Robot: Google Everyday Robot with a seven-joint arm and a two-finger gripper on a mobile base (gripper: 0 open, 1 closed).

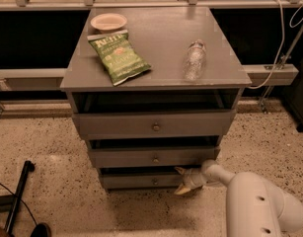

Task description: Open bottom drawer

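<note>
We line up on the lowest drawer.
Our gripper (182, 180), fingers apart, sits at the right end of the bottom drawer (136, 181), low centre of frame, likely to hook its edge rather than the knob (155, 181).

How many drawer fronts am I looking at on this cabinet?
3, stacked: top drawer under the tabletop, middle drawer below it, bottom drawer lowest, with the gripper at its right end.
</note>
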